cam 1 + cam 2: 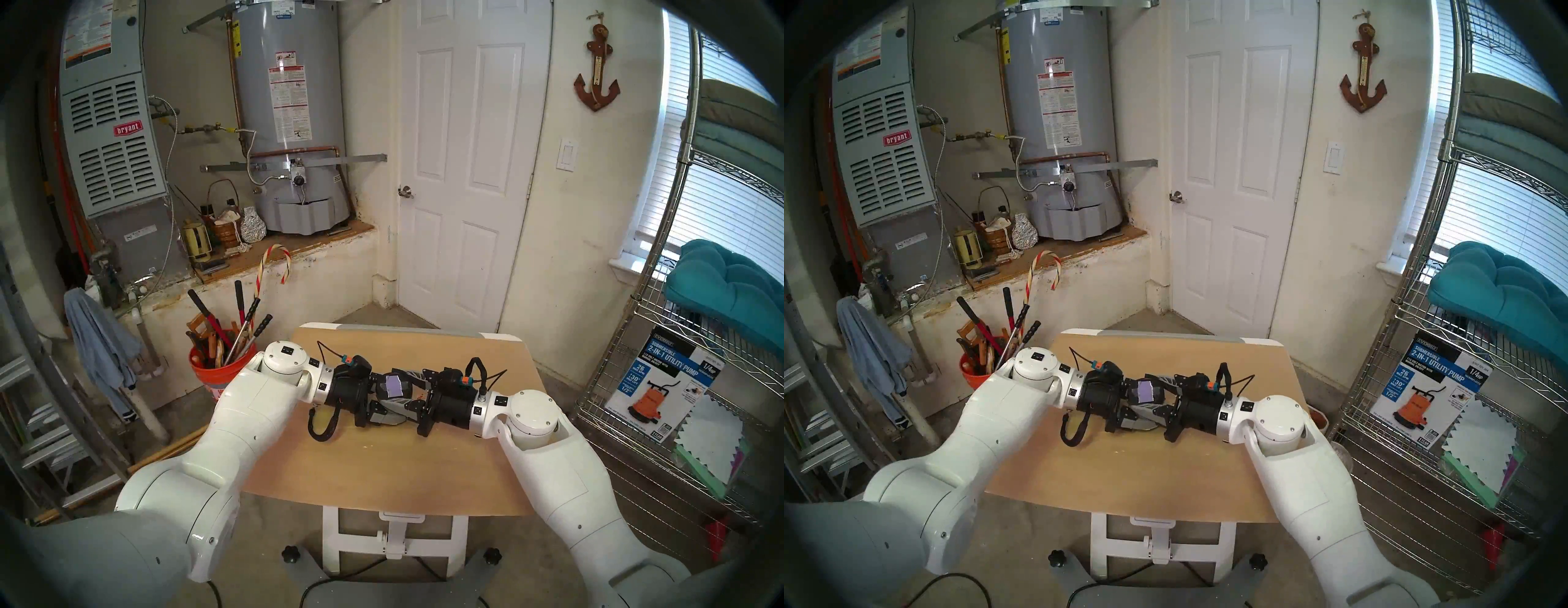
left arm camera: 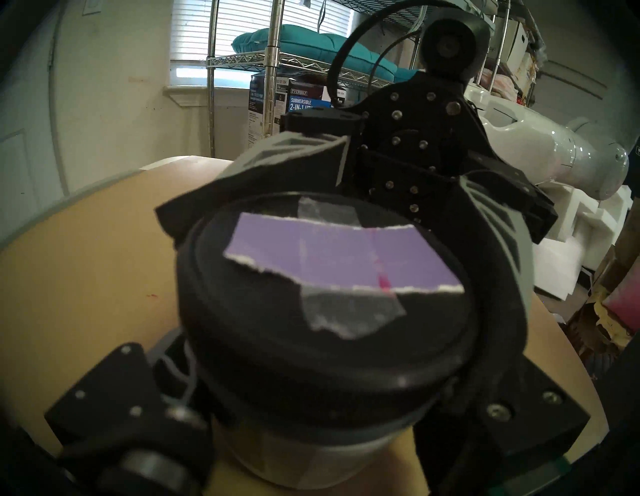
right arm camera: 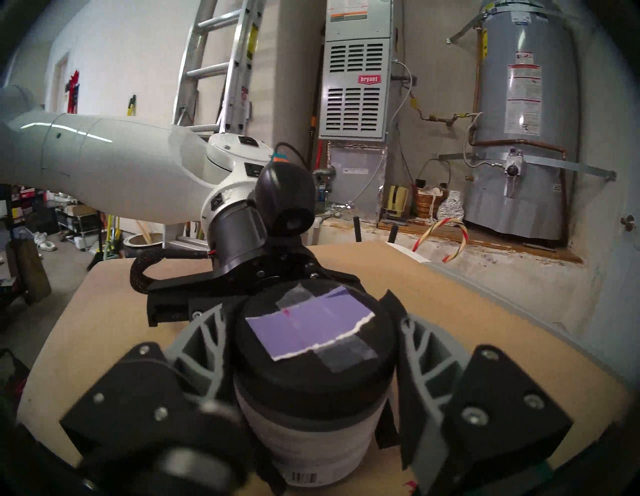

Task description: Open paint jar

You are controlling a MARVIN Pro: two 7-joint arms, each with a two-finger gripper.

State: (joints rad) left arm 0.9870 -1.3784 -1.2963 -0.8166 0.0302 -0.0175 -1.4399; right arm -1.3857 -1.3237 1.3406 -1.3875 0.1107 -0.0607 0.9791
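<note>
A: Jar (image 1: 392, 388)?
B: Frame centre, standing on the desk (image 1: 382, 467); lid (image 3: 313, 332) on, lilac swatch (image 2: 341, 258) taped on top.
A: Grippers?
B: Left gripper (image 1: 388, 401) clamped on the jar from frame left; right gripper (image 1: 403, 390) from frame right, clenched on the lid.
</note>
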